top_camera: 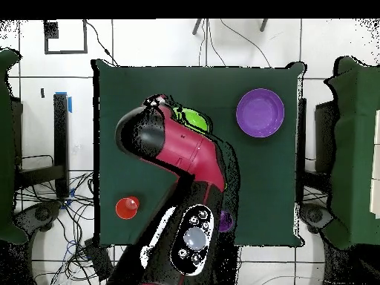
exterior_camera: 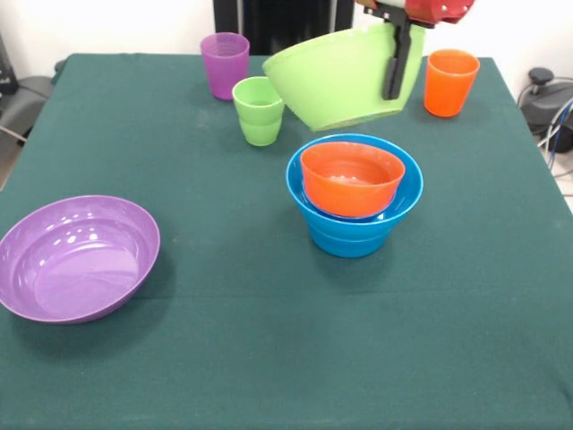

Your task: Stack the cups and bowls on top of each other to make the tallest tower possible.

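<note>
Carrying the lime green bowl tilted and clear of the bench, the end effector pinches its rim at upper centre; judged next: level and lower it onto the orange bowl nested in the blue bowl below.

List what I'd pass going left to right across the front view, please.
Large purple bowl → purple cup → green cup → lime green bowl held up tilted by the gripper → orange cup. The orange bowl nested in the blue bowl overlaps the lime bowl's span.
</note>
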